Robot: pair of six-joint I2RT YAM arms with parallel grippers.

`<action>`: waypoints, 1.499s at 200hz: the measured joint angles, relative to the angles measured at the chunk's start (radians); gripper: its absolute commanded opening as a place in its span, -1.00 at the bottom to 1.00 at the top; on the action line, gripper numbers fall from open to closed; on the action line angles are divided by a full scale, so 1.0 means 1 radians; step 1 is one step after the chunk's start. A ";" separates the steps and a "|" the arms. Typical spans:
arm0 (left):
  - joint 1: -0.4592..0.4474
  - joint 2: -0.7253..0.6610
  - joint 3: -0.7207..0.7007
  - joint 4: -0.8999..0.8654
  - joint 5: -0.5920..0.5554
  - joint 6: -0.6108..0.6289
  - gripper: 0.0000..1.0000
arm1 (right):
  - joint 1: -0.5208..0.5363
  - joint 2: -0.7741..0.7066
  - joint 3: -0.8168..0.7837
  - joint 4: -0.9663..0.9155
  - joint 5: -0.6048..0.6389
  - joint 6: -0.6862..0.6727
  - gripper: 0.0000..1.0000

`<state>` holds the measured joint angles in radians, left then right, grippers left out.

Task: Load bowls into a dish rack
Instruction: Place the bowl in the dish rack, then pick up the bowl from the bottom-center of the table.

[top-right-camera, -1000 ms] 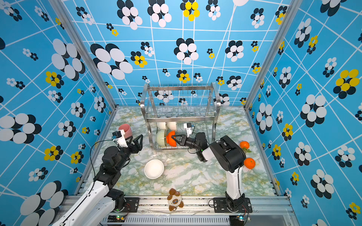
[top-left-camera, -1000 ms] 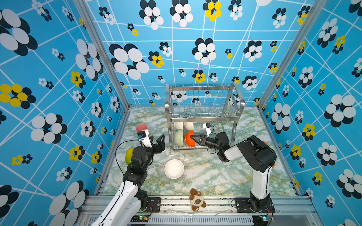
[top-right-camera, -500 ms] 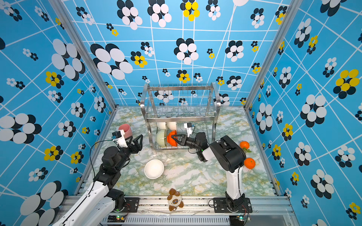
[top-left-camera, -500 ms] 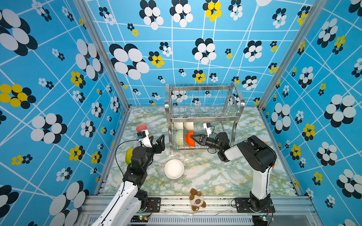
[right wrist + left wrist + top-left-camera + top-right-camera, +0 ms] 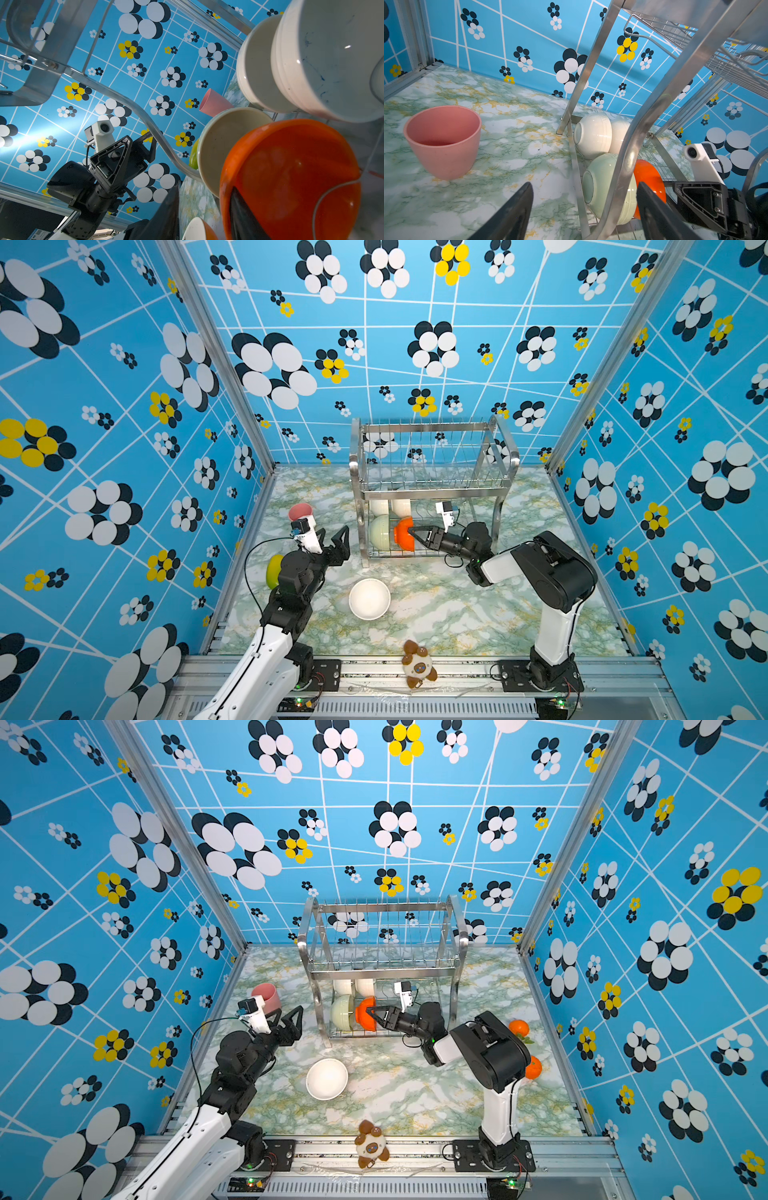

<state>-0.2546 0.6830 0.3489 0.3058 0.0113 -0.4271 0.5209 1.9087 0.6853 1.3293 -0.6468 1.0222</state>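
Right wrist view shows the right gripper (image 5: 205, 207) loosely straddling the orange bowl (image 5: 291, 176)

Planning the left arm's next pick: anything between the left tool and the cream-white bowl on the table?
Nothing visible. Only bare green-veined marble tabletop lies between the open left tool and the round glossy cream-white bowl, in both top views.
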 measured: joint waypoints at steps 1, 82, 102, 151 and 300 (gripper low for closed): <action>0.000 0.000 0.000 0.000 0.000 0.000 0.59 | 0.000 -0.002 -0.001 -0.002 0.002 -0.001 -0.15; 0.000 -0.008 0.000 -0.008 0.000 0.000 0.59 | -0.001 -0.176 -0.010 -0.264 0.051 -0.152 -0.07; 0.000 -0.008 0.000 -0.008 0.000 0.000 0.59 | -0.001 -0.240 -0.025 -0.343 0.066 -0.203 -0.07; 0.000 -0.004 0.001 -0.008 0.000 0.000 0.59 | 0.011 -0.461 -0.051 -0.649 0.122 -0.391 -0.09; 0.006 0.010 0.007 -0.018 -0.009 -0.034 0.59 | 0.584 -0.506 0.260 -1.471 0.456 -1.043 -0.09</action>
<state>-0.2489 0.6926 0.3561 0.2874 0.0021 -0.4610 1.1053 1.4025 0.9455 -0.1413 -0.1909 -0.0212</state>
